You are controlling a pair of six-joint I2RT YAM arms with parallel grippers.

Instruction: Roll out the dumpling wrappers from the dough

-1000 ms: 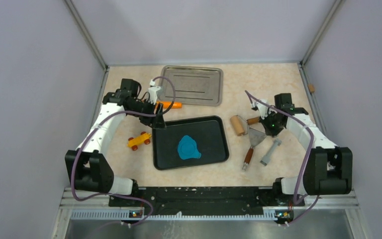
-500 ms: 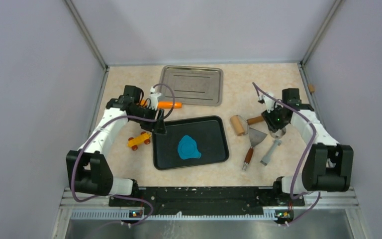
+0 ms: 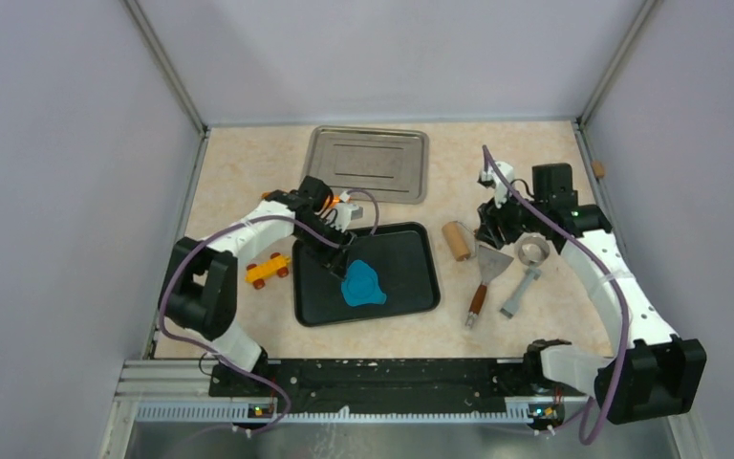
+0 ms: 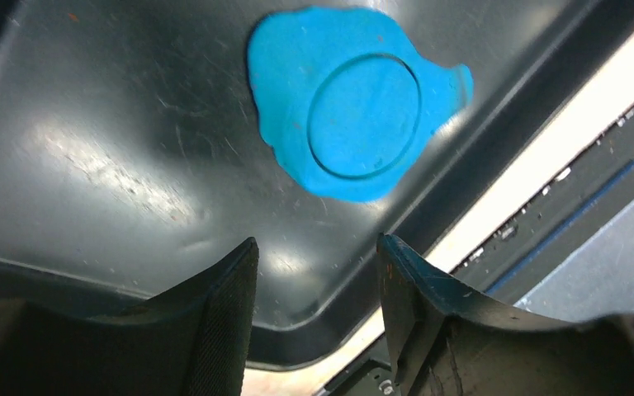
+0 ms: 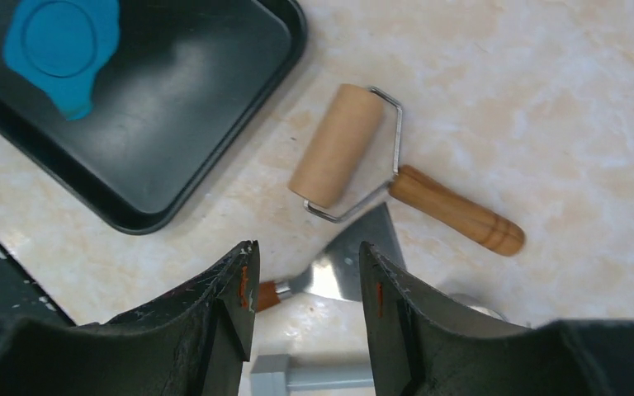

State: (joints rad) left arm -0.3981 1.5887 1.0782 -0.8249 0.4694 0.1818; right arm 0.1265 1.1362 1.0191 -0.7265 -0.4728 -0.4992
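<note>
**Operator:** Entry one, overhead view?

**Clerk:** Item: black tray (image 3: 411, 273), table centre. It carried the blue dough (image 3: 362, 284), flattened, lying left of the tray's middle. Your left gripper (image 3: 334, 256) hung over the tray's far-left part, just beside the dough, probably placed there for reaching the sheet. Your right gripper (image 3: 493, 228) hung over the tool group to the right of the tray: wooden roller (image 3: 457, 240), scraper (image 3: 485, 275) and ring cutter (image 3: 532, 252). Also listed: steel tray (image 3: 368, 164) at the back, and a toy car (image 3: 267, 271) left of the black tray.

**Operator:** Entry two, left wrist?

**Clerk:** Your jaws stood wide, with nothing between the fingers (image 4: 223, 330). Ahead of them the dough lay flat on the tray floor. A wrapper disc (image 4: 365, 115) was scored into it as a clean circle, seated in the sheet and not lifted out. My judgement: you had the gripper aimed there either to free the disc or to peel away the scrap around it.

**Operator:** Entry three, right wrist?

**Clerk:** Your jaws were parted and held nothing. The roller lay on the table ahead, apart from the black tray, its wire yoke just beside the scraper blade. My judgement: the tools were parked off the tray so the dough stayed reachable. One risk to note: a soft disc may stretch or tear when pinched.
</note>
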